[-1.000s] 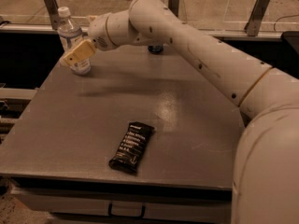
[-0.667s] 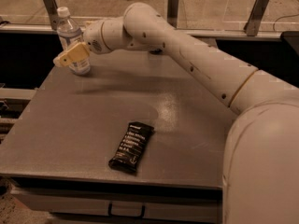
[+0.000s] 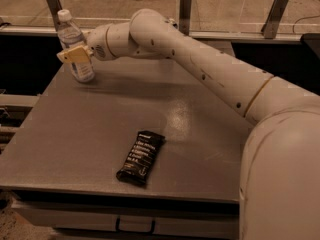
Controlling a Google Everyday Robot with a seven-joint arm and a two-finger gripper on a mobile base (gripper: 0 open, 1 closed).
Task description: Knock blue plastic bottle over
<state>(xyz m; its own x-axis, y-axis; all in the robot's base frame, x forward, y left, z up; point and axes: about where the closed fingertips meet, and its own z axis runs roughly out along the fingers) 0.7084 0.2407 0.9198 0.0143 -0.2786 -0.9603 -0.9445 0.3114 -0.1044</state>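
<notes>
The blue plastic bottle (image 3: 75,46), clear with a white cap, is at the table's far left corner. It leans with its top to the left while its base rests on the table. My gripper (image 3: 74,55), with pale yellow tips, presses against the bottle's middle from the right. The white arm (image 3: 200,64) reaches to it from the lower right across the table.
A black snack bar wrapper (image 3: 141,157) lies on the grey table (image 3: 90,129) near its front edge. The table's left edge is close to the bottle. Metal rail posts (image 3: 275,14) stand behind the table. A drawer handle (image 3: 135,226) shows below the front edge.
My gripper has moved left into the bottle. The bottle has shifted a little to the left. The snack bar has not moved.
</notes>
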